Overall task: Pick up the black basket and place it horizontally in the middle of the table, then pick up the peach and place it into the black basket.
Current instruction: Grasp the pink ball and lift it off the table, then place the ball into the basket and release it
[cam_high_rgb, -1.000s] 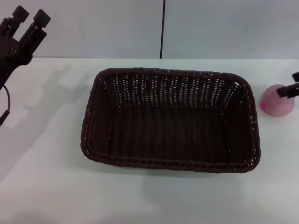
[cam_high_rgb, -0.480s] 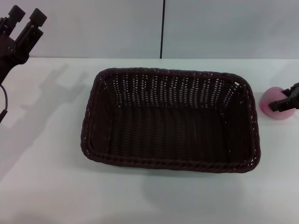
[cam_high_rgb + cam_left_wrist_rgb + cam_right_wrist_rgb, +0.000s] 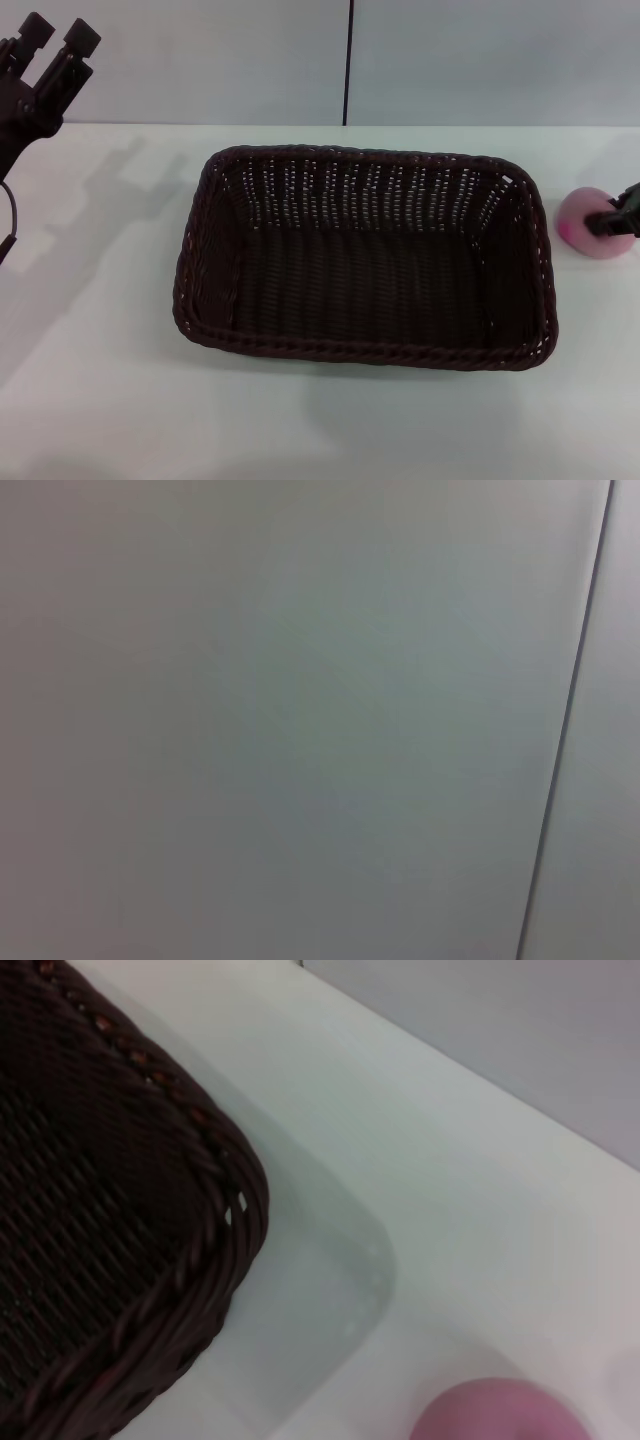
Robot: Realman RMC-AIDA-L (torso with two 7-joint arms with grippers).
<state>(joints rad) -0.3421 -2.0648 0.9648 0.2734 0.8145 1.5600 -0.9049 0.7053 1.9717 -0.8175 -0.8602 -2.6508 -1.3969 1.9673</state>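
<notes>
The black basket [image 3: 365, 255] lies lengthwise across the middle of the white table [image 3: 100, 380], empty. One of its corners shows in the right wrist view [image 3: 120, 1210]. The pink peach [image 3: 590, 222] sits on the table to the right of the basket, apart from it, and shows in the right wrist view [image 3: 500, 1415]. My right gripper [image 3: 625, 212] reaches in from the right edge and overlaps the peach's right side; most of it is out of view. My left gripper [image 3: 55, 38] is open and empty, raised at the far left, away from the basket.
A grey wall with a dark vertical seam [image 3: 349, 60] stands behind the table's back edge. The left wrist view shows only this wall [image 3: 300, 720]. Bare tabletop lies in front of and left of the basket.
The visible part of my right gripper has come down onto the peach's right side. My left gripper shifted slightly to the left, then held still. The basket has not moved.
</notes>
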